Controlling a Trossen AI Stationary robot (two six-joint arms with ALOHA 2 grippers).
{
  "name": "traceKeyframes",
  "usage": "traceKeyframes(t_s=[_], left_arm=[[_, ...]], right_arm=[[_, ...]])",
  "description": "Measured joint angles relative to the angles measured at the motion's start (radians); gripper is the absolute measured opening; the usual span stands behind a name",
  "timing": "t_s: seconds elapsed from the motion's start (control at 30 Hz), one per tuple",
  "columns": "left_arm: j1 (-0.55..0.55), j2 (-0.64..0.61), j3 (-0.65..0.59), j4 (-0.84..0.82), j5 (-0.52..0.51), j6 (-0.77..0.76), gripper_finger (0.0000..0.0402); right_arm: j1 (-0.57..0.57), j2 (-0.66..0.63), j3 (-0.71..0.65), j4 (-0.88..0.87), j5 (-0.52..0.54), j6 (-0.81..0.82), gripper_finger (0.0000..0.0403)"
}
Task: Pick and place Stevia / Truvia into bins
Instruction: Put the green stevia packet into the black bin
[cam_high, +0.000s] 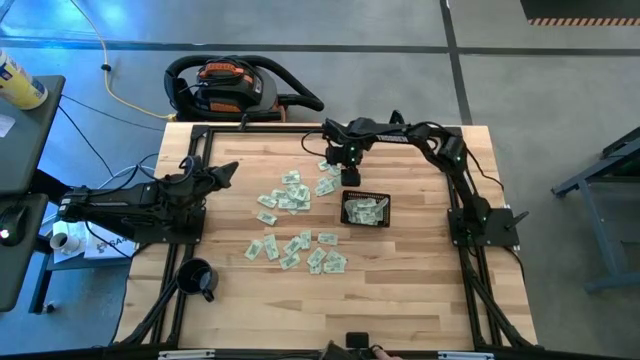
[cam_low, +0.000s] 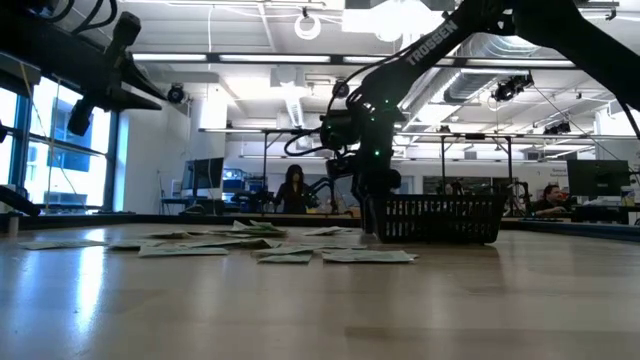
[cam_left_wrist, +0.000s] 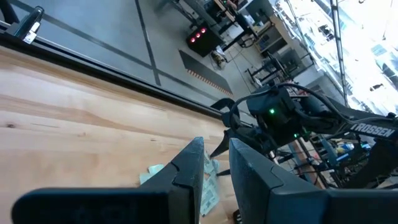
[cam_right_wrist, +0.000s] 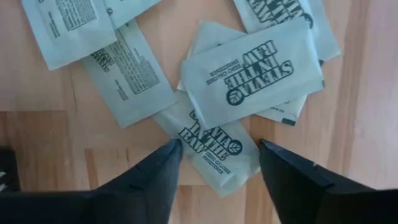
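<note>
Stevia sachets (cam_high: 296, 228) scattered uncounted, one basket (cam_high: 365, 210)

The right arm is reaching far forward, its hand (cam_right_wrist: 219, 163) pointing down with fingers spread; the left hand (cam_high: 222, 172) is hovering, fingers slightly apart.

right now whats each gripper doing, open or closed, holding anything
Left gripper: fingers slightly apart, holding nothing, parked at the table's left side.
Right gripper: open, empty, straddling a Stevia sachet near the basket.
</note>
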Motion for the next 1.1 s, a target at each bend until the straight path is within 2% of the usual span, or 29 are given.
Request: traceKeyframes(t_s=[0.17, 0.37, 0.53, 0.63, 0.7, 0.8, 0.93, 1.1], left_arm=[[0.000, 0.000, 0.000, 0.000, 0.011, 0.000, 0.0111], [0.000, 0.000, 0.000, 0.000, 0.025, 0.001, 0.0111], [0.000, 0.000, 0.000, -0.009, 0.051, 0.009, 0.0111], [0.000, 0.000, 0.000, -0.017, 0.063, 0.011, 0.0111], [0.000, 0.000, 0.000, -0.020, 0.074, 0.018, 0.0111], [0.000, 0.000, 0.000, -0.019, 0.105, 0.057, 0.0111], [0.000, 0.000, 0.000, -0.016, 0.160, 0.098, 0.0111], [0.000, 0.000, 0.000, -0.019, 0.267, 0.101, 0.0111]], right_arm=[[0.002, -0.002, -0.001, -0.036, 0.011, 0.007, 0.0125], [0.013, 0.009, 0.064, -0.138, -0.019, 0.118, 0.0014], [0.047, -0.020, 0.215, -0.254, 0.065, 0.174, 0.0024], [0.075, -0.045, 0.314, -0.394, 0.104, 0.204, 0.0013], [0.092, -0.052, 0.370, -0.493, 0.101, 0.247, 0.0006], [0.118, -0.059, 0.416, -0.644, 0.028, 0.345, 0.0015], [0.173, -0.072, 0.343, -0.667, -0.115, 0.447, 0.0039], [0.264, -0.073, 0.190, -0.668, -0.117, 0.540, 0.0068]])
